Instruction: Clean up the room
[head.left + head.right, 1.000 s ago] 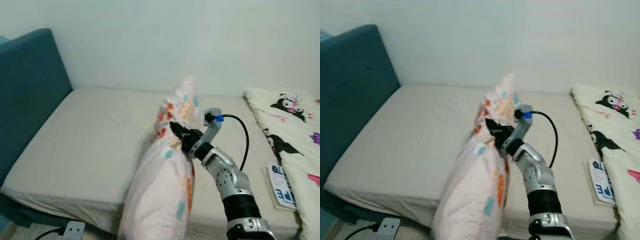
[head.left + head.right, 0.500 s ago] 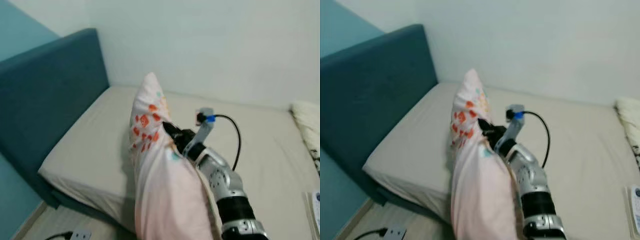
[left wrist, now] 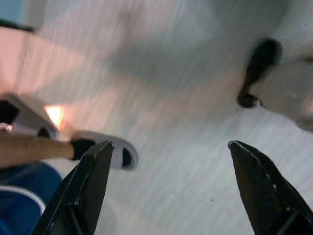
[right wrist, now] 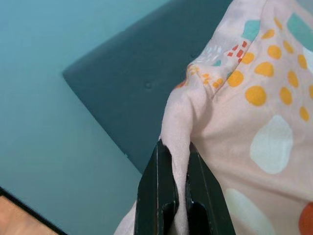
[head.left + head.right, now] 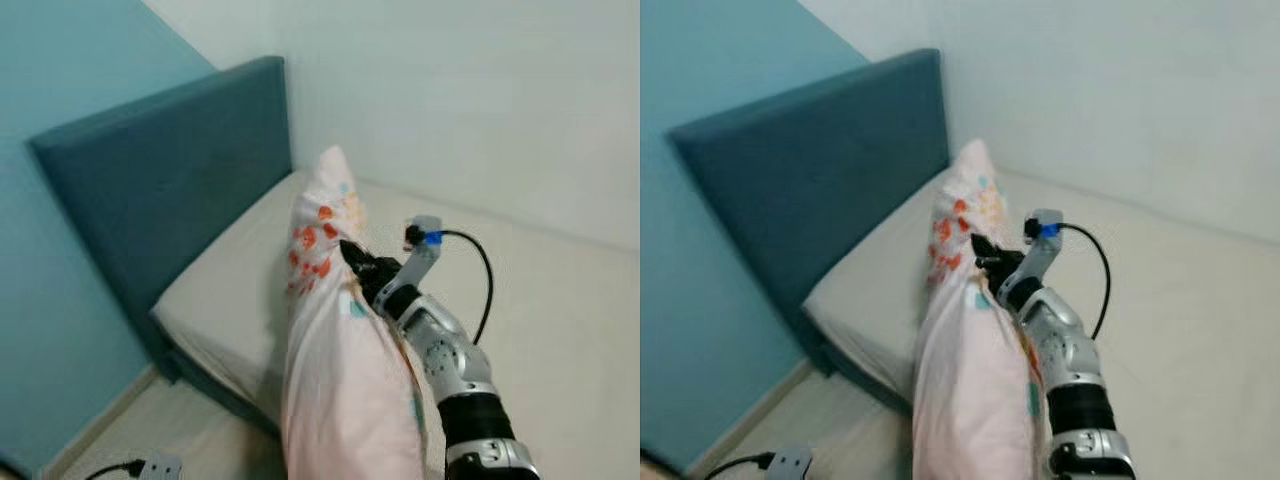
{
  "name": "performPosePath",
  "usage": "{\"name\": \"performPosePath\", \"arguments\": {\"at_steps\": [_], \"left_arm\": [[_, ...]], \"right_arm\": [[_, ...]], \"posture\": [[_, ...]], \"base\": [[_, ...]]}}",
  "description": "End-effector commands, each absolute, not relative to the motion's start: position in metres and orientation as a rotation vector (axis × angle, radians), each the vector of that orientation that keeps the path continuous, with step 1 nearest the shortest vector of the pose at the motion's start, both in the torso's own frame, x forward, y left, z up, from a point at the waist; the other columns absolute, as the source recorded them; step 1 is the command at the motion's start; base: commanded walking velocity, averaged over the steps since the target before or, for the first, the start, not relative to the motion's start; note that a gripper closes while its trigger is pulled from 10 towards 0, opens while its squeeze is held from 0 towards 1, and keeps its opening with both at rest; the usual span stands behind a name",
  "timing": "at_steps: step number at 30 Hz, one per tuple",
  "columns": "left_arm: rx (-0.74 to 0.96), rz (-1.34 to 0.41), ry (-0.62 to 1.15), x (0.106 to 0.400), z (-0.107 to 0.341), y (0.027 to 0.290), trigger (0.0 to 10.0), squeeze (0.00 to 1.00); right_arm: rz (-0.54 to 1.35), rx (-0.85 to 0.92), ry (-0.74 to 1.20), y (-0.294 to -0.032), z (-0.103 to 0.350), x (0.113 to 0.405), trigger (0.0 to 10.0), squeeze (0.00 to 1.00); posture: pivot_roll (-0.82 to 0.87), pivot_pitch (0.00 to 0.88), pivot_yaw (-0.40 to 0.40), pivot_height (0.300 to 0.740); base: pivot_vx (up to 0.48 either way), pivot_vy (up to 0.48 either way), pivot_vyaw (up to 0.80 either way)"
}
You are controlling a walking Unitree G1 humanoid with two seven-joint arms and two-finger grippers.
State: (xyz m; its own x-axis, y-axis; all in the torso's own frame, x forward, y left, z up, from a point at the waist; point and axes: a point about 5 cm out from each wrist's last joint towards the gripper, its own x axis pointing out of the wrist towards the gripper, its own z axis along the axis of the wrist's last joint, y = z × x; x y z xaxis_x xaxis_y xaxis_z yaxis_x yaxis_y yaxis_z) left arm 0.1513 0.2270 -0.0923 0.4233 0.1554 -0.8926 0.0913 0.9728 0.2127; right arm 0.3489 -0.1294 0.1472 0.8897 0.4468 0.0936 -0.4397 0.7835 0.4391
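A pale pink pillow (image 5: 335,340) with orange and teal spots hangs upright in front of me, above the near edge of the bed (image 5: 230,290). My right gripper (image 5: 357,265) is shut on a fold of its cover near the top, and the pinched pink fabric (image 4: 178,147) sits between the two black fingers. My left gripper (image 3: 168,186) hangs low and open over the pale floor, with nothing between its fingers.
A dark teal headboard (image 5: 160,190) stands at the bed's left end against a light teal wall. My left arm's camera mount with a black cable shows at the lower left. A person's sandalled foot (image 3: 100,149) is near my left gripper.
The camera has swung left, so the headboard and teal wall fill more of the picture and the cartoon blanket has gone out at the right. The right gripper still holds the pillow.
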Motion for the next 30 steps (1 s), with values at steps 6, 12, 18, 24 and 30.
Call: {"name": "performPosePath", "arguments": {"at_steps": [6, 12, 18, 24, 30], "left_arm": [[0.238, 0.011, 1.111, 0.158, -0.091, 0.221, 10.0, 0.0], [0.235, -0.001, 1.102, 0.161, -0.09, 0.219, 10.0, 0.0], [0.222, -0.01, 1.086, 0.165, -0.089, 0.215, 10.0, 0.0], [0.213, -0.014, 1.079, 0.166, -0.089, 0.212, 10.0, 0.0], [0.225, -0.006, 1.081, 0.165, -0.089, 0.215, 10.0, 0.0]], "right_arm": [[0.395, 0.458, -0.134, -0.151, 0.172, 0.355, 10.0, 0.0], [0.354, 0.457, -0.145, -0.159, 0.172, 0.355, 10.0, 0.0], [0.3, 0.454, -0.162, -0.167, 0.171, 0.353, 10.0, 0.0], [0.189, 0.431, -0.203, -0.187, 0.178, 0.356, 10.0, 0.0], [0.075, 0.415, -0.235, -0.205, 0.182, 0.358, 10.0, 0.0]], "posture": [[0.08, 0.0, -0.013, 0.74], [0.07, 0.0, -0.007, 0.74], [0.07, 0.0, -0.004, 0.74], [0.07, 0.0, -0.007, 0.74], [0.06, 0.0, -0.007, 0.74]], "base": [[0.0, 0.0, 0.72], [0.0, 0.0, 0.73], [0.0, 0.0, 0.73], [0.0, 0.0, 0.72], [0.051, 0.0, 0.6]]}}
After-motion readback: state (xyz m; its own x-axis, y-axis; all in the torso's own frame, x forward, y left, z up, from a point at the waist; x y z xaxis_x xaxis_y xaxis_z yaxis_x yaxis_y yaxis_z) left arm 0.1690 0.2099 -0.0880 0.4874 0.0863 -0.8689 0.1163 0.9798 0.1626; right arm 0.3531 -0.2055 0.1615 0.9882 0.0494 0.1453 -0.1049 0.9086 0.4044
